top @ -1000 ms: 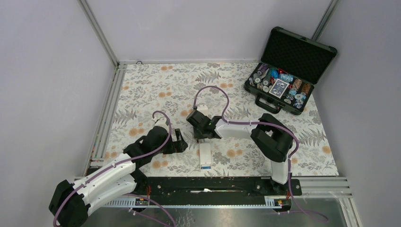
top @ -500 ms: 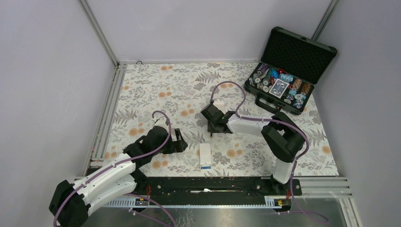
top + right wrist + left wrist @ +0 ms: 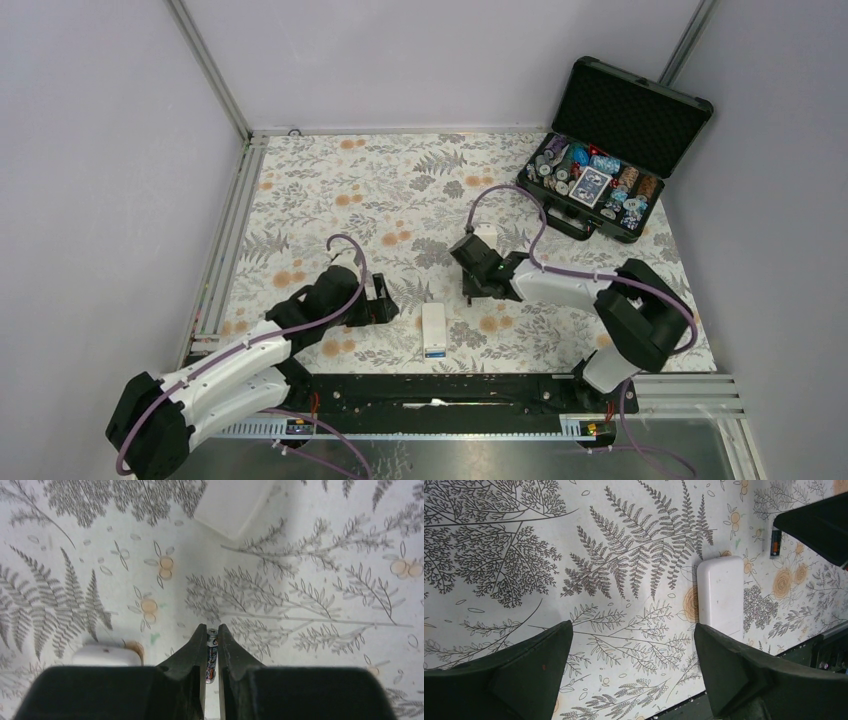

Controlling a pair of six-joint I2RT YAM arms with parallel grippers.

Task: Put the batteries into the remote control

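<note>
I read the table cover (image 3: 330, 180) as white, printed with grey fern fronds and small orange blossoms. The remote control (image 3: 433, 322) is plain white; the battery (image 3: 434, 352) at its 6 o'clock end is bright blue. The second battery (image 3: 212, 655) shows a dark printed label and a silver cap. At 2 o'clock, the case (image 3: 640, 110) is black, its chips (image 3: 556, 172) mixed blue, red, white and brown. The left arm (image 3: 225, 375) and right arm (image 3: 560, 285) are white with black joints and purple cables (image 3: 345, 240).

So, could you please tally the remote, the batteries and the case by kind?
remote control: 1
batteries: 2, the dark battery in the right gripper, the blue battery at the remote's near end
black case: 1
Total: 4
</note>
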